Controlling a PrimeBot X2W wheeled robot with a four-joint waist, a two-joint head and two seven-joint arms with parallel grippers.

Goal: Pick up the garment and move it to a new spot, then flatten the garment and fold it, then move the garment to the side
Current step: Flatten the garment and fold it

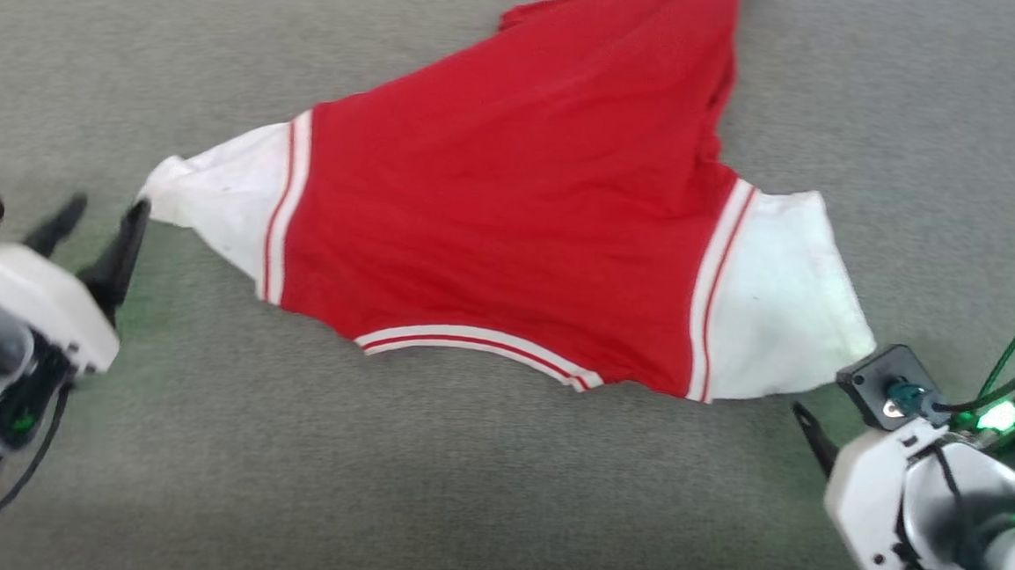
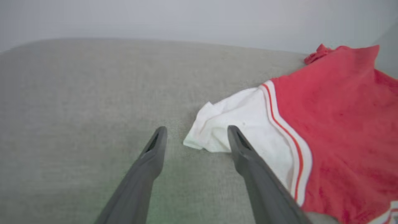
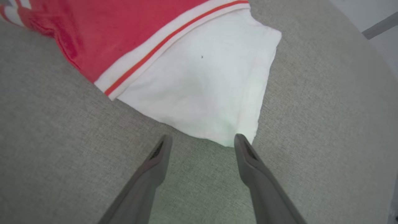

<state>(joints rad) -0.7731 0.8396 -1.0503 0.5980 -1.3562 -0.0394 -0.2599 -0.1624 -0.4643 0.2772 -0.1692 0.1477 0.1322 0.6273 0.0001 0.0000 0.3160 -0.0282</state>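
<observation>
The garment (image 1: 511,224) lies spread but unfolded; my left claw (image 1: 111,204) and right claw (image 3: 202,137) stand wide and empty, flanking it. Folding and shifting aside remain, I judge.

red shirt (image 1: 512,215) with white sleeves on grey cloth (image 1: 459,494)
body plain red; sleeves white with faint dark specks; white-red-white stripes at sleeve seams and near edge; cloth a finely woven grey-beige.
</observation>
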